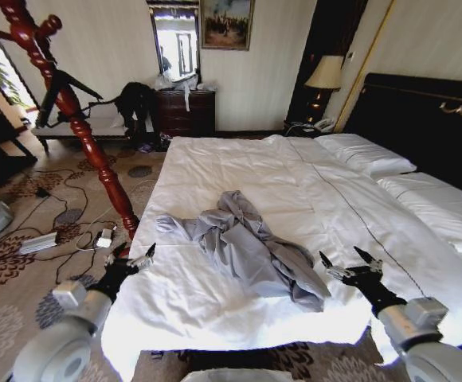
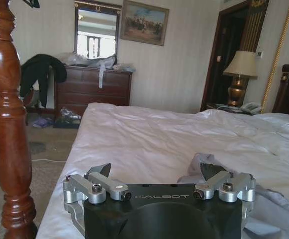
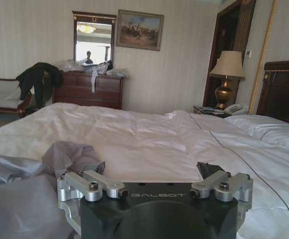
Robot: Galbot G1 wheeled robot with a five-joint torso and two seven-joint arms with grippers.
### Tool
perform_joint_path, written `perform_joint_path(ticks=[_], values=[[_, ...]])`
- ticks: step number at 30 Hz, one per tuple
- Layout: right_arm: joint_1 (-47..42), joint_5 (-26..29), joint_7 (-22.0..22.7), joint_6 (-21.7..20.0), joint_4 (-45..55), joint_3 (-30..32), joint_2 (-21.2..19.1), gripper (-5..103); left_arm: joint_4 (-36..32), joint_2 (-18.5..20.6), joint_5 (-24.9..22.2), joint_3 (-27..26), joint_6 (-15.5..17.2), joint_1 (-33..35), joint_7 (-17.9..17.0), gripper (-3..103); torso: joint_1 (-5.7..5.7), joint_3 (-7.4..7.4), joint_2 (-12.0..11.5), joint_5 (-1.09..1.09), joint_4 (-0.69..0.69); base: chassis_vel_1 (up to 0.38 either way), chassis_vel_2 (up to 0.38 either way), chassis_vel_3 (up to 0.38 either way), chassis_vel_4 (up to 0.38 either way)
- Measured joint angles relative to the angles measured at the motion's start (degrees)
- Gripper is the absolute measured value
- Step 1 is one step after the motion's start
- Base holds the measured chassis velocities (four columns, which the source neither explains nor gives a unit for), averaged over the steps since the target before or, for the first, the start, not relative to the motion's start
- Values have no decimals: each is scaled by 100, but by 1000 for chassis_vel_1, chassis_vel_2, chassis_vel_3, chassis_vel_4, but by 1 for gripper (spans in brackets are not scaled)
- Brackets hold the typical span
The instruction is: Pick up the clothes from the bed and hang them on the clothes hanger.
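Note:
The light grey-lavender shirt (image 1: 243, 247) lies crumpled near the foot of the white bed (image 1: 239, 171). My left gripper (image 1: 135, 253) hovers open at the bed's left edge, a little short of the shirt's sleeve. My right gripper (image 1: 342, 259) is open over the sheet just right of the shirt's lower end. Nothing sits between either pair of fingers. In the left wrist view the open gripper (image 2: 157, 172) has the shirt (image 2: 279, 209) off to its right. In the right wrist view the gripper (image 3: 154, 169) has the shirt (image 3: 30, 184) beside it. A black clothes hanger (image 1: 64, 86) hangs on the red wooden stand (image 1: 84, 135).
The stand's post (image 2: 7, 124) rises close beside my left arm. Cables and a power strip (image 1: 40, 241) litter the carpet on the left. A black garment (image 1: 135, 99) drapes near the dresser (image 1: 187, 111). Pillows (image 1: 366, 151), a dark headboard (image 1: 422, 111) and a lamp (image 1: 324, 73) lie far right.

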Motion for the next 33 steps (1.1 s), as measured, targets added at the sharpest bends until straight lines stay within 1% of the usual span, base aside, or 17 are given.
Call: perform_joint_path(ticks=[1, 3, 5, 7, 9, 11, 12, 14, 16, 17, 20, 22, 23, 25, 26, 30, 33], values=[[0, 0, 0, 0, 0, 0, 0, 100, 0, 0, 0, 0, 0, 0, 0, 100, 0, 0, 0, 0, 0, 0, 0, 0, 0], [44, 31, 10, -1, -37, -17, -45, 100, 16, 230, -337, 83, 69, -220, -133, 100, 0, 0, 0, 2, 16, 0, 0, 0, 0], [-146, 38, -39, 136, 18, 129, 52, 100, 248, 645, -862, 1007, 173, -1116, -341, 100, -1, 0, 0, -1, 4, 0, 0, 0, 0], [-188, 90, -61, 201, 40, 170, 78, 100, 303, 680, -905, 1180, 180, -1297, -363, 100, 0, 0, 0, -3, 1, 0, 0, 0, 0], [-310, 273, -176, 504, 109, 297, 177, 100, 596, 767, -1015, 1856, 185, -2225, -415, 102, -1, 0, 0, -3, -1, 0, 0, 0, 0], [-383, 167, -341, 850, 158, 419, 416, 100, 988, 768, -1216, 2845, 216, -3382, -483, 100, 0, 1, 0, 1, 4, 0, 0, 0, 0], [-383, 167, -341, 850, 158, 419, 416, 100, 988, 768, -1216, 2845, 216, -3382, -483, 100, 0, 1, 0, 1, 4, 0, 0, 0, 0], [-359, -256, -391, 1006, 72, 433, 723, 100, 1394, 627, -1382, 3884, 257, -4524, -538, 99, 0, 0, 0, 1, 4, 0, 0, 0, 0], [-329, -494, -397, 1059, 8, 413, 904, 100, 1589, 460, -1526, 4339, 299, -5104, -587, 97, -1, 0, 0, 1, 5, 0, 0, 0, 0], [-329, -494, -397, 1059, 8, 413, 904, 100, 1589, 460, -1526, 4339, 299, -5104, -587, 97, -1, 0, 0, 1, 5, 0, 0, 0, 0], [-298, -718, -398, 1076, -14, 378, 1264, 100, 1948, -70, -1908, 5162, 451, -6114, -846, 100, 0, 0, 0, -1, 5, 0, 0, 0, 0], [-293, -732, -395, 1076, -14, 379, 1301, 100, 1987, -157, -1964, 5275, 482, -6244, -903, 100, 0, 0, -1, -3, 5, 0, 0, 0, 0], [-279, -753, -360, 1076, -29, 391, 1403, 100, 2132, -510, -2153, 5707, 608, -6736, -1128, 100, -1, 0, 0, 4, 8, 0, 0, 0, 0], [-256, -753, -316, 1095, -47, 442, 1486, 100, 2361, -1051, -2440, 6212, 776, -7349, -1471, 100, 0, 0, 0, 0, 3, 0, 0, 0, 0], [-256, -753, -316, 1095, -47, 442, 1486, 100, 2361, -1051, -2440, 6212, 776, -7349, -1471, 100, 0, 0, 0, 0, 3, 0, 0, 0, 0], [-256, -718, -259, 1127, -49, 616, 1633, 100, 3006, -1938, -2971, 6772, 1019, -8139, -2241, 99, 0, 0, -1, 4, 3, 0, 0, 0, 0], [-281, -713, -246, 1144, -47, 664, 1713, 100, 3392, -2273, -3103, 6881, 1116, -8281, -2612, 96, -1, 0, 0, 3, 5, 0, 0, 0, 0]])
